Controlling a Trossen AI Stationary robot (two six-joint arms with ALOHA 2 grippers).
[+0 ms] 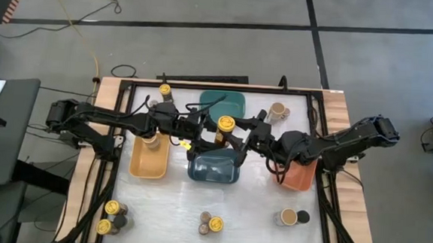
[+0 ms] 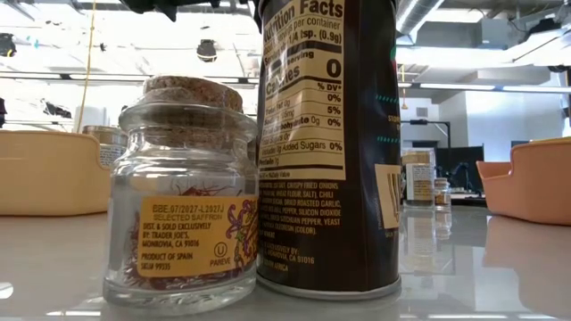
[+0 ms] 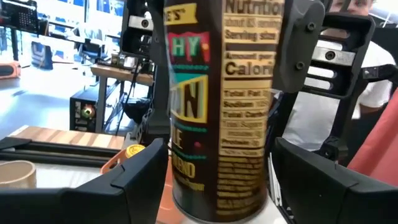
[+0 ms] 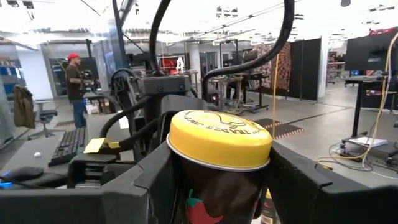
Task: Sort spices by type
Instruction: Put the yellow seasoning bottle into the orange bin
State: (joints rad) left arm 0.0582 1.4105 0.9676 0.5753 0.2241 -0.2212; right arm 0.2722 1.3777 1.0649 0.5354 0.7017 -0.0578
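A dark spice jar with a yellow lid hangs upright in the air at the table's middle, over the gap between the teal bin and the dark-blue bin. My left gripper reaches it from the left and my right gripper from the right. Only the right one is shut on it. The left wrist view shows its labelled body. The right wrist view shows its lid. My left gripper has the jar's lower body between its two open fingers, one on each side. The fingers lie level, coming from the table's left. The jar stands upright, clear of the table. My right gripper pinches the jar's upper body just under the yellow lid between its two fingers. They come level from the table's right. Its fingers stand above my left gripper's fingers on the same jar.
A yellow bin lies left and an orange bin right. Jars stand at the far left, far right, near left, near middle and near right. A cork-topped glass jar stands against a dark jar.
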